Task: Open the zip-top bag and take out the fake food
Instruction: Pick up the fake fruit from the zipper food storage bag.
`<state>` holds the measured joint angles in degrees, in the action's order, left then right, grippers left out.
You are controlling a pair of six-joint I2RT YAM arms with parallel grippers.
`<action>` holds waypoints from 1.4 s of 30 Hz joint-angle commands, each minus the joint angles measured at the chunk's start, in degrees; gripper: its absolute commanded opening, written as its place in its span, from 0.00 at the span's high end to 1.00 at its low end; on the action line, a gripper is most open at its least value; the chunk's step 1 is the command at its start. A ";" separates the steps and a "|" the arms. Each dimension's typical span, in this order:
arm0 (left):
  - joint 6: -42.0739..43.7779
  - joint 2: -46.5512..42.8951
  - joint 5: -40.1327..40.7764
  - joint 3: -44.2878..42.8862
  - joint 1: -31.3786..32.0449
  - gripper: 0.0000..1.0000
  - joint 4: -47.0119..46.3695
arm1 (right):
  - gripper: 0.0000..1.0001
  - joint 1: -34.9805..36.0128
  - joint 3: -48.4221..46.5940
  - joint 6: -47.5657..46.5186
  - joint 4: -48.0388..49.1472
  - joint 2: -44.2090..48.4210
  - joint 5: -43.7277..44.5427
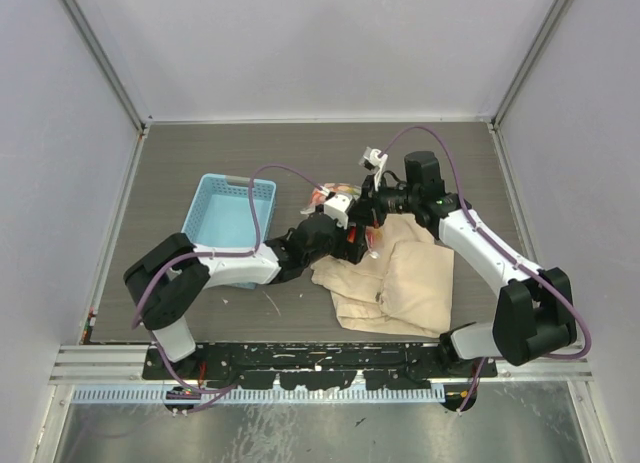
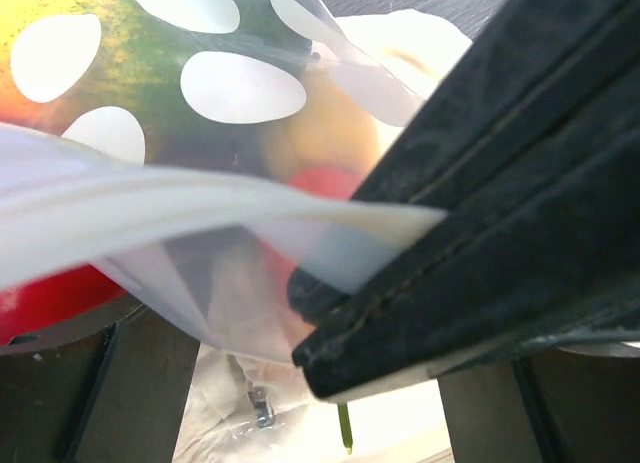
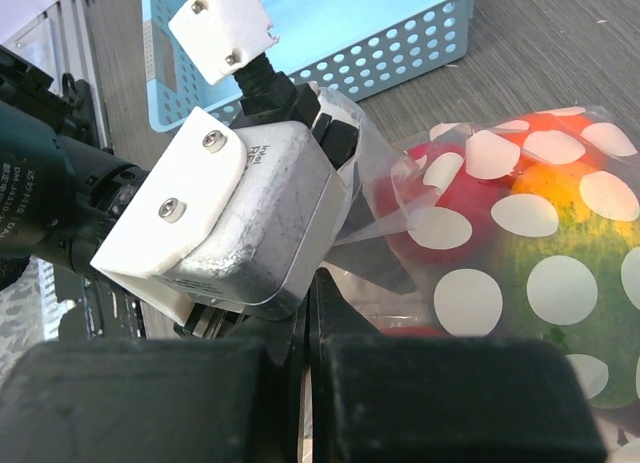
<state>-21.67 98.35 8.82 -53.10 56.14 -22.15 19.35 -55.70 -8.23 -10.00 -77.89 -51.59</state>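
Observation:
The zip-top bag (image 1: 338, 195) is clear with white spots and lies at mid-table, between the blue basket and the beige cloth bag. The fake food (image 3: 470, 198), red, orange and green, is inside it. My right gripper (image 3: 312, 318) is shut on the film at the bag's mouth (image 3: 385, 223). In the left wrist view its black fingers (image 2: 500, 203) pinch the bag's pale rim strip (image 2: 200, 218). My left gripper (image 2: 315, 383) stands with its fingers wide apart around the hanging film, gripping nothing I can see. The two grippers meet at the bag (image 1: 362, 215).
A light blue plastic basket (image 1: 228, 218) stands left of the bag and holds nothing that I can see. A beige cloth drawstring bag (image 1: 395, 273) lies under and in front of the grippers. The left wrist's silver camera block (image 3: 235, 218) is close to my right fingers.

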 commanded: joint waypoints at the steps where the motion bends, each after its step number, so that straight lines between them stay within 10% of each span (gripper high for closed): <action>1: -0.77 2.25 1.95 -1.88 0.16 0.14 -5.19 | 0.99 0.40 -1.95 0.14 2.09 0.39 -1.68; 19: -3.41 6.04 6.71 -0.57 1.32 0.37 -9.49 | 0.99 0.15 -1.51 1.02 2.94 -1.03 -2.99; 28: -2.94 5.41 4.89 -0.08 1.37 0.25 -9.18 | 0.99 -0.19 -1.50 0.93 2.94 -0.79 -3.01; 34: -3.26 4.78 5.59 0.59 1.37 0.58 -8.59 | 0.99 -0.84 -1.44 1.02 2.97 -0.78 -3.23; 42: -2.86 -2.22 3.90 2.27 1.39 0.70 -6.05 | 0.99 -1.25 -1.55 0.73 2.79 -0.52 -3.26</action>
<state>-25.65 101.54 13.30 -51.48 57.32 -28.86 18.04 -55.70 -8.12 -9.47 -79.81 -52.45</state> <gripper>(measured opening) 0.483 0.039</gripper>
